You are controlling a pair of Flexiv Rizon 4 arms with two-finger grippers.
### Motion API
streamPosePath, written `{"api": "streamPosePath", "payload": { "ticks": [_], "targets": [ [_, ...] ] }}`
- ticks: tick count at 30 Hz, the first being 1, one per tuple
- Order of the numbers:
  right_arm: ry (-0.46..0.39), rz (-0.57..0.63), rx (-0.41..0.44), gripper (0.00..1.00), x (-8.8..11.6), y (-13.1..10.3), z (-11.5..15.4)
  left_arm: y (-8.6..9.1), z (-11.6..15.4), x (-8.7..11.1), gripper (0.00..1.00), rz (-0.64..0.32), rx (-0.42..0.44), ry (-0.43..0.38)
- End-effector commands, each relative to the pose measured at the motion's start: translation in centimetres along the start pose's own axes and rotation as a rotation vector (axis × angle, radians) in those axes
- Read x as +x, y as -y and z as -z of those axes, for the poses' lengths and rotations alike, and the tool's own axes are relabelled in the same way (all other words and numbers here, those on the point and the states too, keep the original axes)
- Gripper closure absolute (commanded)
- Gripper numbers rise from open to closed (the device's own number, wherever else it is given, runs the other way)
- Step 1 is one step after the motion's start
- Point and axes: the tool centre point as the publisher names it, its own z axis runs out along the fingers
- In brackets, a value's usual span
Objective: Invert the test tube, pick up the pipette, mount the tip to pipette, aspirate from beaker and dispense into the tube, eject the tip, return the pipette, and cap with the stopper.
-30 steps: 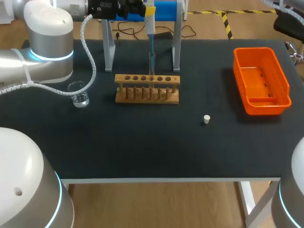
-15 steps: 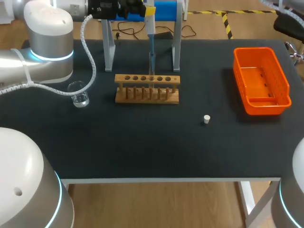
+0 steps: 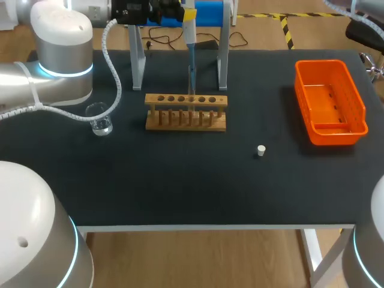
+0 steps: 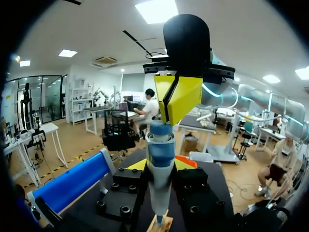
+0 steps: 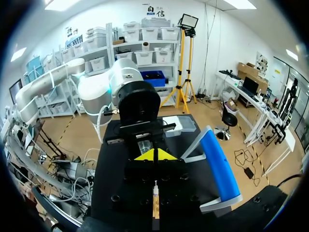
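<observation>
My left gripper (image 3: 179, 11) reaches in from the left at the table's far edge, shut on the pipette (image 3: 189, 36), which hangs upright. Seen from the left wrist, the pipette (image 4: 160, 164) stands between the black fingers of my left gripper (image 4: 159, 186). Its blue tip (image 3: 192, 59) points down into the test tube (image 3: 192, 81), which stands upright in the wooden rack (image 3: 186, 111). My right gripper (image 4: 177, 96) faces the left one, its yellow tips shut and resting at the pipette's top end. In the right wrist view the right gripper (image 5: 154, 155) is above the rack (image 5: 155, 208).
A glass beaker (image 3: 102, 123) stands left of the rack, under my left arm's cable. A small white stopper (image 3: 261, 150) lies to the right of the table's middle. An orange bin (image 3: 330, 102) sits at the right. The blue-barred pipette stand (image 3: 222, 57) stands behind the pipette.
</observation>
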Motion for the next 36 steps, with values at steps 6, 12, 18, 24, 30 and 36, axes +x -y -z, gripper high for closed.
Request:
{"api": "streamPosePath", "payload": {
  "ticks": [6, 12, 18, 24, 30, 36],
  "targets": [
    [-0.009, -0.009, 0.004, 1.0, 0.2, 0.9, -0.5, 0.4, 0.0, 0.0, 1.0, -0.001, 0.003, 0.003],
    [0.006, 0.009, -0.014, 1.0, 0.1, -0.2, 0.5, 0.4, 0.0, 0.0, 1.0, -0.001, 0.003, 0.003],
    [0.041, 0.056, -0.042, 0.69, 0.3, -1.9, 2.5, 0.4, 0.0, 0.0, 1.0, -0.001, 0.003, 0.003],
    [0.063, 0.117, -0.081, 0.0, 0.9, -1.7, 5.1, 0.4, 0.0, 0.0, 1.0, -0.001, 0.003, 0.003],
    [0.098, 0.2, -0.087, 0.0, 1.8, 1.5, 7.5, 0.4, 0.0, 0.0, 1.0, -0.001, 0.003, 0.003],
    [0.098, 0.232, -0.052, 0.0, 2.2, 6.6, 7.0, 0.4, 0.0, 0.0, 1.0, -0.001, 0.003, 0.003]
  ]
}}
